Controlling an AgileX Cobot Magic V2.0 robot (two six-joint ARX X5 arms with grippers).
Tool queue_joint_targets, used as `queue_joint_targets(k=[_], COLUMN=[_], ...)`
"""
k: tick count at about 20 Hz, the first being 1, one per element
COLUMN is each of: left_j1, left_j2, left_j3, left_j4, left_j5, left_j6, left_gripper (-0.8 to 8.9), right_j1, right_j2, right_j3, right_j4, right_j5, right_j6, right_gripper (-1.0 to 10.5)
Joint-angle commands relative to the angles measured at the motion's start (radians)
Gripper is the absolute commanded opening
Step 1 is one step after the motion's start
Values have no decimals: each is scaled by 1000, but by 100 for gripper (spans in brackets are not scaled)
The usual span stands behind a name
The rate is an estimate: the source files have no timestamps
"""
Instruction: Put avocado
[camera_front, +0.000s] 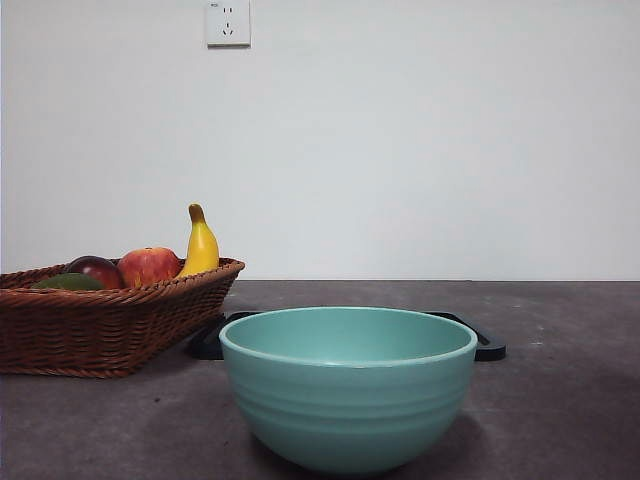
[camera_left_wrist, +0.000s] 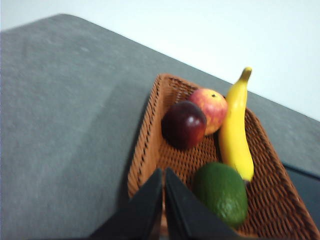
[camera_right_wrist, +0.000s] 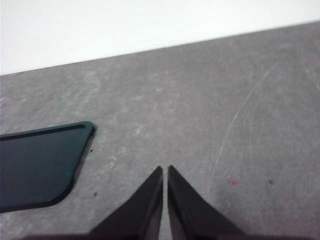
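Avocado (camera_left_wrist: 221, 192) lying in the wicker basket (camera_left_wrist: 145, 150) beside the banana (camera_left_wrist: 234, 132), left hand (camera_left_wrist: 164, 176) pinched closed above the basket's rim (holding nothing), right hand (camera_right_wrist: 165, 172) closed over bare bench (camera_right_wrist: 225, 115), teal bowl (camera_front: 348, 385) in front

dark grey table (camera_front: 560, 400), bearing wicker basket (camera_front: 100, 325), teal bowl (camera_front: 348, 390), flat black tray (camera_front: 487, 347) behind bowl

1. Left gripper (camera_left_wrist: 164, 172): both black jaws pressed together, just a thin slit between them, tips aimed toward 12 o'clock.
2. Right gripper (camera_right_wrist: 165, 169): same deal, jaws closed tip to tip, nothing pinched, pointing at 12 o'clock too.
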Motion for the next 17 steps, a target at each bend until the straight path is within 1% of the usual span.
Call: queue_joint_targets(k=[1,3,7,10,13,17], left_j1=[3,3,3,3,3,3], left_j2=[3,13,58,115,186,295], left_j3=[58,101,198,278,359,476], left_j4=[-40,-73,-111,-154,-199,-280], left_j5=[13,14,22,45,100,185], left_j6=[-31,-51,-49,-39,-2,69], left_gripper=[9,9,9,9,9,9], right_j1=[0,0,0,0,0,1], right_j2=[-2,-1,29,80,152,272], right_j3=[57,98,210,312,420,577], right_j4=[-2,-17,-77,-156,-240,-372], right_j5=[-3,-3,-5,-30,-70,-163], right_j6=[48,60,70,68,42,-27], right_gripper=[7,7,7,7,7,7])
